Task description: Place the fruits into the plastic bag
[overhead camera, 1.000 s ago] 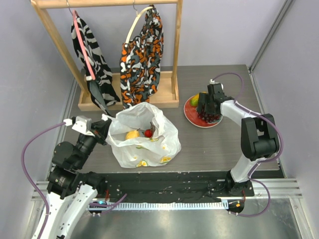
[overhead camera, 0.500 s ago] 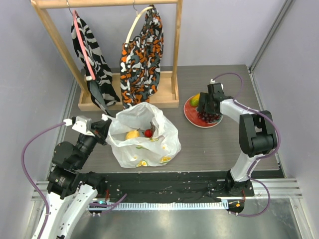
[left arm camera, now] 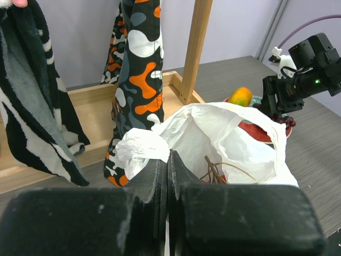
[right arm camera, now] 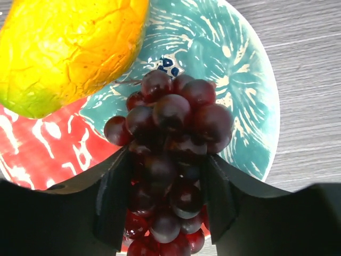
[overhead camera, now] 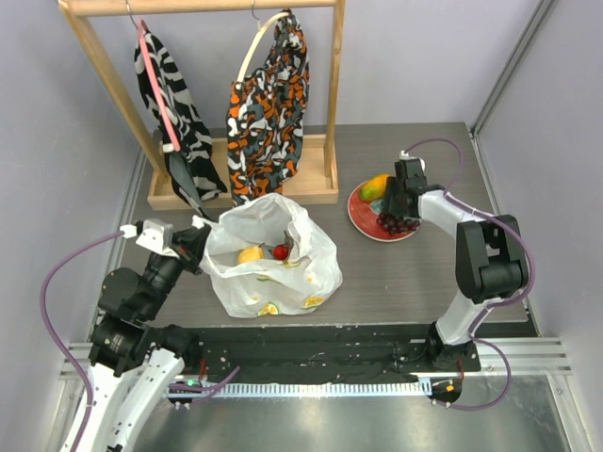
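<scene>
The right gripper point(right arm camera: 165, 154) has its 2 black fingers point(right arm camera: 112, 202) pressed against opposite sides of the grape bunch point(right arm camera: 170, 122), a cluster of glossy, dark purple-red balls that lies on the plate point(right arm camera: 229, 64) between them. Nothing stands between the fingers and the bunch. Just beyond the tips and to their left on the plate rests the mango point(right arm camera: 64, 48), touching or nearly touching the grapes, its yellow-orange skin crackled and turning green at the lower edge. The plate is round and glazed, half teal with white swirls, half red. Under it is the table point(right arm camera: 309, 53), grey with a wood grain.

The left gripper point(left arm camera: 168, 160) has its 2 fingers closed flat together, and the crumpled rim of the plastic bag point(left arm camera: 213, 133) bunches right at their tips, seemingly pinched there. The bag is thin, white and crinkly, its mouth standing open past the tips. From above, a lemon point(overhead camera: 251, 254) and a red berry point(overhead camera: 281, 251) lie inside it. Further beyond the tips, to the left, hangs a zebra-striped cloth point(left arm camera: 32, 106), fuzzy-looking; straight ahead hangs an orange, black and white cloth point(left arm camera: 136, 69). Both drape from a pale wooden rack point(left arm camera: 197, 48).
</scene>
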